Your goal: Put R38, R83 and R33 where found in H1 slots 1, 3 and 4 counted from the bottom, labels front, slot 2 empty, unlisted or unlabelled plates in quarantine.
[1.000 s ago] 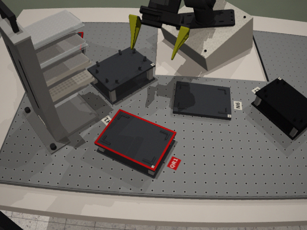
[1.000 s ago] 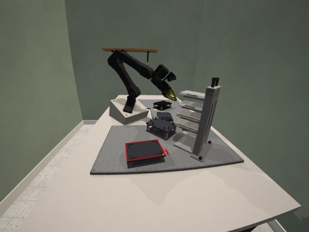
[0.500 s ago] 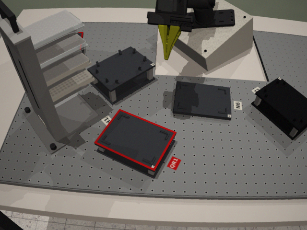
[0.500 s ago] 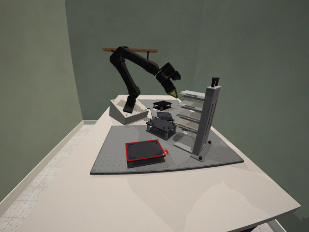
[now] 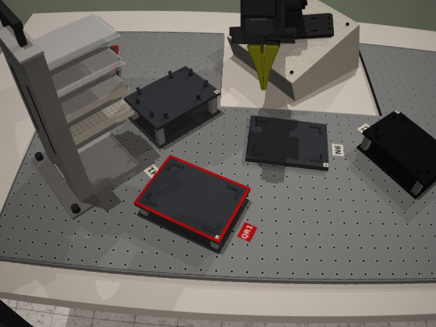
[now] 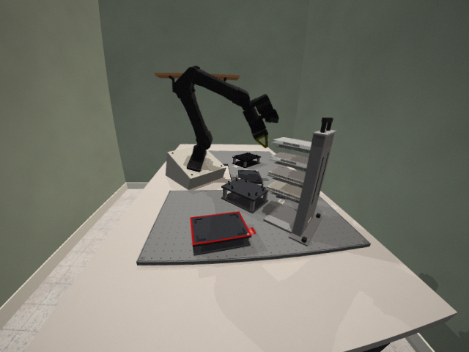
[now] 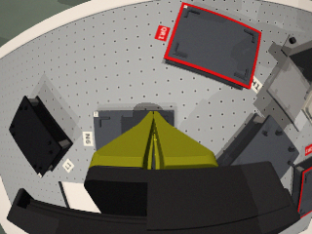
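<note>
The plate hotel H1 (image 5: 52,105) stands at the left, and it also shows in the exterior view (image 6: 310,182). A translucent plate (image 5: 75,37) lies on its top shelf. A plate with visible wells (image 5: 100,121) lies on the lowest shelf. The two shelves between hold pale shapes that I cannot identify. No ID label on a plate can be read in any view. My gripper (image 5: 262,86) (image 6: 264,143) is shut and empty. It hangs high above the table in front of the arm's base, right of the hotel's top. In the wrist view the shut fingers (image 7: 152,120) point down over nest N6 (image 7: 124,127).
The red-framed nest QR1 (image 5: 191,197) is empty, and N6 (image 5: 287,142) is empty. A raised nest with pins (image 5: 172,101) stands beside the hotel. A black raised nest (image 5: 399,151) sits at the right. A red edge (image 5: 114,49) shows behind the hotel.
</note>
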Robot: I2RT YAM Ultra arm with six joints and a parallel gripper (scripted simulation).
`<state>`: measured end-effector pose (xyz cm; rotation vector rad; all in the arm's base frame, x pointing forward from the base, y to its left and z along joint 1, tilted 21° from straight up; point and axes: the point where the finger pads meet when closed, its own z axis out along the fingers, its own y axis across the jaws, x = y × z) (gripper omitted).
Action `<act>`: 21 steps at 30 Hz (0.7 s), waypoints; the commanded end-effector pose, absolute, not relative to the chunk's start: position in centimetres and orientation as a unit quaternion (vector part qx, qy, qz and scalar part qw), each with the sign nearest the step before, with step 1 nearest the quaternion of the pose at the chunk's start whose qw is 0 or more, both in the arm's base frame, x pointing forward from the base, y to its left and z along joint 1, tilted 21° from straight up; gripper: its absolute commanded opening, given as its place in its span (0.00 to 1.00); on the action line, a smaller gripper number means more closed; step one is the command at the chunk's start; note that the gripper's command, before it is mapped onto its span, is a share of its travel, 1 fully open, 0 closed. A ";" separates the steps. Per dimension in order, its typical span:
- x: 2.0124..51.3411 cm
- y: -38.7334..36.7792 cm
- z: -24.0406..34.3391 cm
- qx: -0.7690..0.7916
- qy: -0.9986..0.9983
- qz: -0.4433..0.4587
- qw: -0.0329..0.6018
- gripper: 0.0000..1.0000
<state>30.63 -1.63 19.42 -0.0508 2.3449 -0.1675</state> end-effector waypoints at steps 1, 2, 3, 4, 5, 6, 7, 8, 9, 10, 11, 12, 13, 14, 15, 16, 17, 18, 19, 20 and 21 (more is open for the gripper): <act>30.1 -0.8 19.3 -0.005 0.939 -0.062 0.338 0.00; 30.0 -0.5 19.2 -0.006 0.943 -0.061 0.326 0.00; 29.9 -0.1 19.2 -0.007 0.948 -0.060 0.313 0.00; 29.8 0.2 19.1 -0.007 0.948 -0.060 0.313 0.00; 29.8 0.2 19.1 -0.007 0.948 -0.060 0.313 0.00; 29.8 0.2 19.1 -0.007 0.948 -0.060 0.313 0.00; 29.7 0.5 19.1 -0.008 0.952 -0.061 0.301 0.00; 29.6 0.8 19.0 -0.010 0.956 -0.061 0.288 0.00; 29.5 1.1 19.0 -0.010 0.957 -0.061 0.283 0.00; 29.4 1.5 18.9 -0.010 0.957 -0.061 0.283 0.00; 29.3 1.8 18.9 -0.012 0.961 -0.064 0.270 0.00; 29.1 2.1 18.9 -0.014 0.964 -0.066 0.258 0.00; 29.0 2.4 18.8 -0.015 0.965 -0.066 0.253 0.00; 28.9 2.7 18.8 -0.015 0.965 -0.066 0.253 0.00; 28.7 3.0 18.8 -0.018 0.968 -0.070 0.241 0.00; 28.6 3.3 18.8 -0.020 0.971 -0.073 0.229 0.00; 28.4 3.6 18.8 -0.021 0.971 -0.074 0.225 0.00; 28.3 3.9 18.8 -0.023 0.974 -0.079 0.213 0.00; 28.1 4.2 18.8 -0.026 0.976 -0.084 0.201 0.00; 27.9 4.5 18.8 -0.027 0.976 -0.086 0.198 0.00; 27.7 4.8 18.8 -0.027 0.976 -0.086 0.198 0.00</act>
